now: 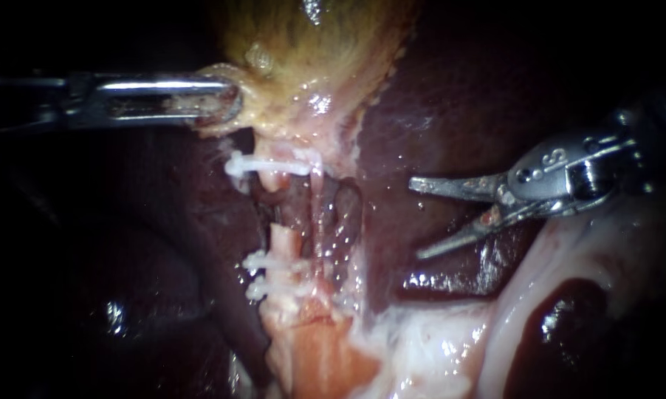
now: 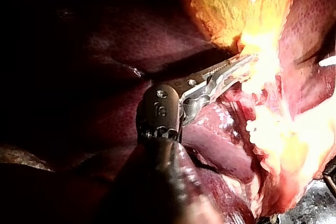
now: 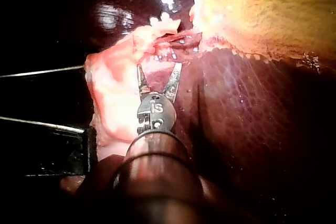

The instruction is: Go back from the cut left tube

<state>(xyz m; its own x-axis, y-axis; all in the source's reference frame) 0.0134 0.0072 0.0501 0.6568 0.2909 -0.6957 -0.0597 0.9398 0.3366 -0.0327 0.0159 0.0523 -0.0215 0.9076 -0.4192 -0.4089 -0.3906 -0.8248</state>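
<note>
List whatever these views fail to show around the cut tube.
- Left wrist view: glare washes out the gallbladder where the left instrument holds it.
- Right wrist view: the ends of the cut tube blur into pale tissue.
- Endoscope view: darkness swallows the liver below the left instrument.

The left tool (image 1: 222, 100) and right tool (image 1: 414, 219) are smooth, shiny metal. The liver (image 1: 458, 96) is dark, wet and glossy; the gallbladder (image 1: 311, 52) looks yellowish, rougher and duller. The clips (image 1: 266, 164) look like white matt plastic.
</note>
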